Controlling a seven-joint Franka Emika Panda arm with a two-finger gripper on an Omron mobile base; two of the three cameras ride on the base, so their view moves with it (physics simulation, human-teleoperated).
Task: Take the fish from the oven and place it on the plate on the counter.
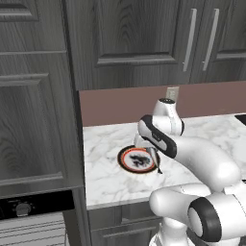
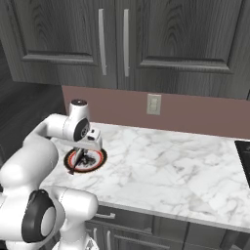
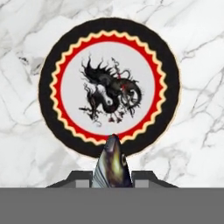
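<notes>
The fish point(image 3: 112, 168), dark and striped with a pointed head, is clamped between my fingertips point(image 3: 144, 176), so my gripper point(image 3: 112, 179) is shut on it. It hangs just above the near rim of the plate point(image 3: 109, 30), which has a black edge, a red ring and a white centre with a dark dragon. In the left base view my gripper point(image 1: 148, 150) hovers over the plate point(image 1: 124, 163) with the fish point(image 1: 155, 162) slanting down over the plate's right side. The right base view shows the gripper point(image 2: 84, 155), the fish point(image 2: 77, 164) and the plate point(image 2: 100, 161) on the counter point(image 2: 171, 166). The oven point(image 1: 29, 211) sits at lower left.
Dark wood wall cupboards point(image 2: 146, 39) hang above the white marble counter point(image 1: 108, 185), with a reddish backsplash and a wall socket point(image 2: 154, 104) behind. A tall dark cabinet point(image 1: 33, 105) borders the counter's left end. A black hob edge point(image 2: 244, 156) lies at far right.
</notes>
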